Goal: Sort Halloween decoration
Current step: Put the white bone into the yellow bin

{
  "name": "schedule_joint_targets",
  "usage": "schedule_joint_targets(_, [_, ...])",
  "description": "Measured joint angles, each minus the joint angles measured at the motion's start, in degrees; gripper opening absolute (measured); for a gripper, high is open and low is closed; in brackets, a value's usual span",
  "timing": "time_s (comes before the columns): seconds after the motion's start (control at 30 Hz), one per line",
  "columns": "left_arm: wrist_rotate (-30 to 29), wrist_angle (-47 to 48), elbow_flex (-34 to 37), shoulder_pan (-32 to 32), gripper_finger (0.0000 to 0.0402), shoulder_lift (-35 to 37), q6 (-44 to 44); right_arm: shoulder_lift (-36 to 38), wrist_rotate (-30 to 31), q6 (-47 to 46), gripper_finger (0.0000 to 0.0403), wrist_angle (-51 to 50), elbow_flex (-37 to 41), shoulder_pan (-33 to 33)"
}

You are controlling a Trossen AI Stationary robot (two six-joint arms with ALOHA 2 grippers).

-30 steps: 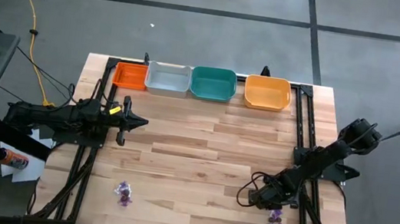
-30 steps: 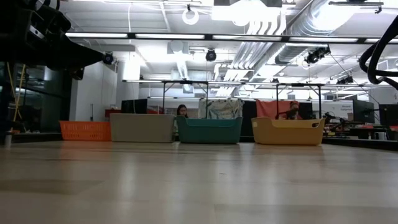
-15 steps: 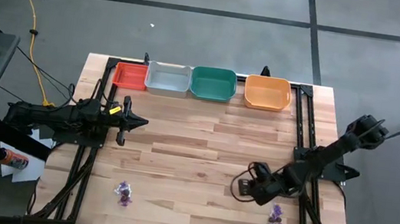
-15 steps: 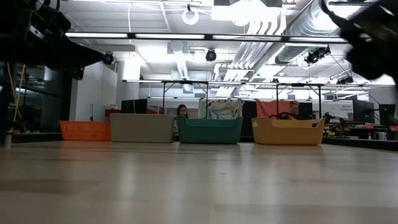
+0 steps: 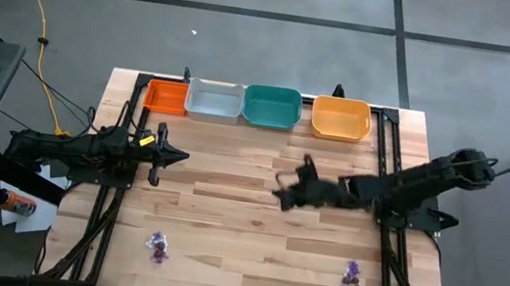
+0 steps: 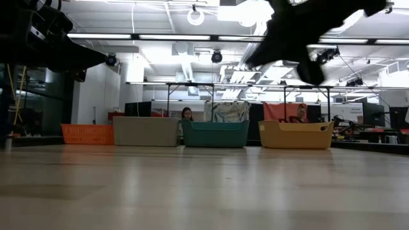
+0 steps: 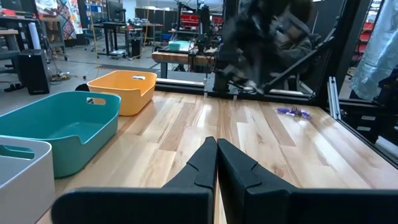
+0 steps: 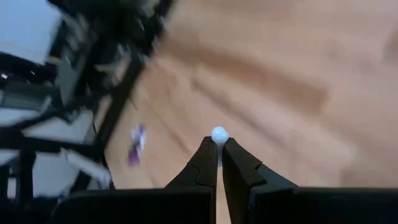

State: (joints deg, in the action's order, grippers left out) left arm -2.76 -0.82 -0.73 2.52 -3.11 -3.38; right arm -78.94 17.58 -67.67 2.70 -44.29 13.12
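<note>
My right gripper (image 5: 280, 194) hangs above the middle of the table, shut on a tiny pale whitish Halloween decoration (image 8: 219, 133) that shows at its fingertips. Two small heaps of purple decoration lie on the wood near the front edge, one at the left (image 5: 158, 246) and one at the right (image 5: 351, 277). At the table's left side my left gripper (image 5: 179, 157) waits, shut, level, with nothing in it (image 7: 216, 144). My right gripper pinches the small pale round trinket (image 8: 219, 134) between the free ends of its two fingers. The trinket sticks out beyond the tips and is lifted clear of the table.
Four trays stand in a row along the far edge: red-orange (image 5: 166, 98), grey (image 5: 213, 100), green (image 5: 272, 107) and orange (image 5: 341, 118). Black arm frames run along the left and right sides of the table. Bare wood lies between the trays and the heaps.
My right gripper has risen from beside the purple heap at the near right. It has swung toward the table's middle and far edge, rolling and tipping up as it went. The heaps have stayed where they were.
</note>
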Motion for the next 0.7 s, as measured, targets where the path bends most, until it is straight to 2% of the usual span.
schedule_joint_targets(0.13, [0.00,-0.01,0.00,0.00,0.0001,0.00,0.00,2.31,-0.05,8.37,0.0000,1.76,0.00,-7.61])
schedule_joint_targets(0.3, [0.00,0.00,0.00,0.00,0.0001,0.00,0.00,7.33,-0.38,18.22,0.0000,-0.75,0.00,-17.83])
schedule_joint_targets(0.57, [0.00,-0.02,0.00,0.00,0.0001,0.00,0.00,14.63,-9.35,33.78,0.0000,-8.43,0.00,-35.84])
schedule_joint_targets(0.7, [0.00,-0.01,0.01,0.01,0.0001,0.00,0.00,15.72,-14.34,41.11,0.0000,-12.56,0.00,-45.01])
